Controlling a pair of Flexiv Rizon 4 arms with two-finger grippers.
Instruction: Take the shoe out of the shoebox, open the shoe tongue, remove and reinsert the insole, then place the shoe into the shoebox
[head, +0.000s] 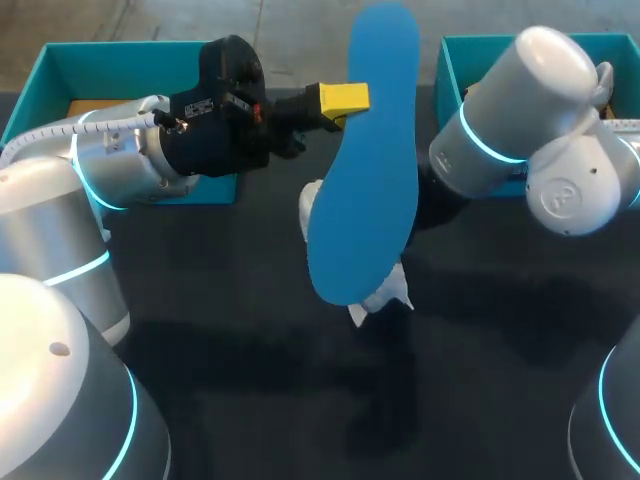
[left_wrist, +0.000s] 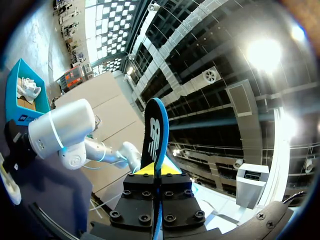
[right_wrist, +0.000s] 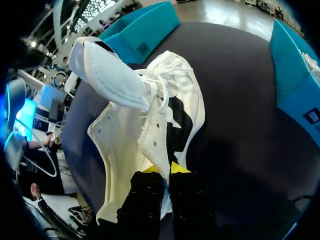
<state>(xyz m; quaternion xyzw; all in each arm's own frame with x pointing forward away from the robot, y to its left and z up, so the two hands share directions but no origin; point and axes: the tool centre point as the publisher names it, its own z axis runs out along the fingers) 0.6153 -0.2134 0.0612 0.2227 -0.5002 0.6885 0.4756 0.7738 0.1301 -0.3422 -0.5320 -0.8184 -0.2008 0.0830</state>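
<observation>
Left shoebox (head: 120, 47): a teal box at the far left of the table, its brown floor showing inside.
Left arm (head: 120, 160): came in from the left and lay across the front of that box, its wrist stretched toward the table's middle.
Left gripper (left_wrist: 156, 171): clamped narrow on the insole, one yellow tip on each face of it, at the insole's edge near one end.
Insole (head: 365, 170): blue and flat, held up in the air well above the table, its long side running from the far edge toward the near side and covering most of the shoe below.
Shoe (right_wrist: 145, 125): white with dark patches, out of both boxes, on the dark tabletop near the middle and under the insole; only its edges showed past the insole from above.
Tongue (right_wrist: 107, 70): folded up and away from the shoe's opening, with the white laces (right_wrist: 167, 75) loose at its base.
Right gripper (right_wrist: 165, 172): pinched tight on the shoe's side wall at the opening, one finger inside and one outside.
Right arm (head: 540, 120): entered from the right, its elbow raised over the right shoebox.
Right shoebox (head: 452, 70): teal, at the far right; a white item (left_wrist: 27, 90) lay inside.
Table (head: 250, 330): dark.
</observation>
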